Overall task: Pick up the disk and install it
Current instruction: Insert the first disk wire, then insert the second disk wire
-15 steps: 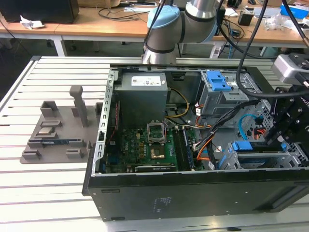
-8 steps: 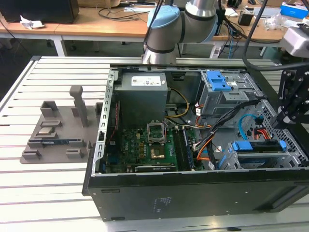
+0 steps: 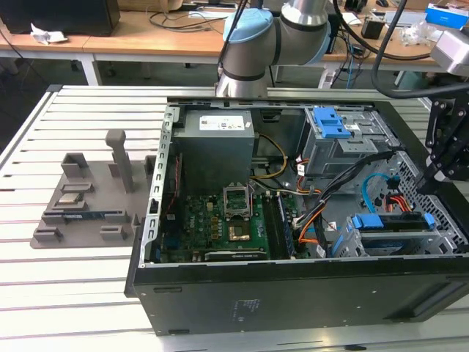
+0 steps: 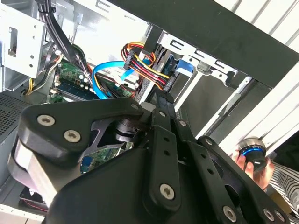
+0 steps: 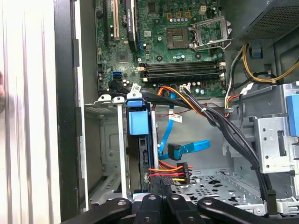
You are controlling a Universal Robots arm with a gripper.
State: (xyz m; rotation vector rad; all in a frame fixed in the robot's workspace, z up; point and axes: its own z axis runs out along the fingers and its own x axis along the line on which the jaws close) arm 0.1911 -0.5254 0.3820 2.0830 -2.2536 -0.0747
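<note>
One big black open computer case [image 3: 293, 301], flat on the white slatted counter [image 3: 73, 286]. Inside, at the exterior view's right, grey metal drive cage [image 3: 448, 236]. Sitting edge-on in it: flat silver-grey disk with blue side rails [image 3: 388, 221], red-yellow-black power cable [image 5: 168, 171] at its end. Black hand [image 3: 429, 180] just above, apart or together, can't tell. Best pressed squarely along the rails, clear of wires.

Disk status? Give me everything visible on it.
The disk stands on edge in the grey metal drive cage inside the open case. Its dark narrow edge and blue plastic rails show, with a blue tab at the far end; the label face is hidden. The plug of a red, orange and yellow wire bundle meets its side. The end effector is at its near end; contact is unclear.
</note>
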